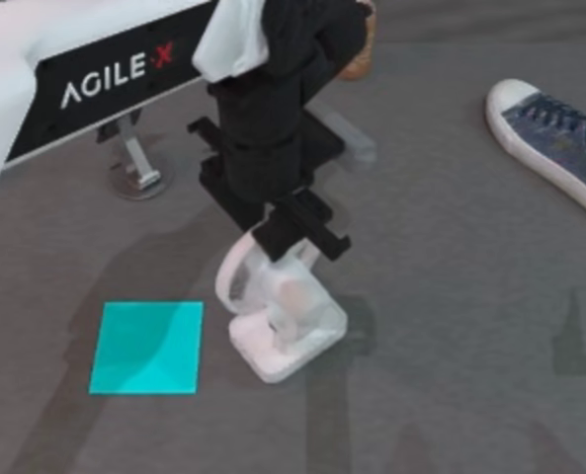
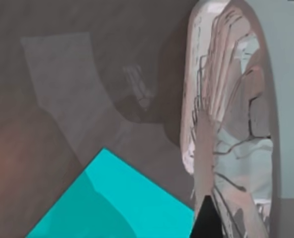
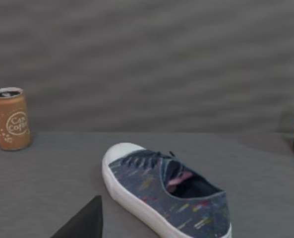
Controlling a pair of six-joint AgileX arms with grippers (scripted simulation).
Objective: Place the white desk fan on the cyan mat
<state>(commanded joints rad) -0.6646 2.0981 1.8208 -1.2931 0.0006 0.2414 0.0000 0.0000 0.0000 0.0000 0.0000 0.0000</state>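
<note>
Tabletop carrying everything. Left hand reaching down over white desk fan, fingers seeming clamped on fan head. Fan sitting just right of cyan mat, not touching. Right hand parked near sneaker, fingers: can't tell. Risk: thin-grille grip slipping, fan tipping or landing w/ base overhanging mat edge.

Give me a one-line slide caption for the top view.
Left gripper holds the white desk fan just right of the cyan mat; a sneaker lies far right.
</note>
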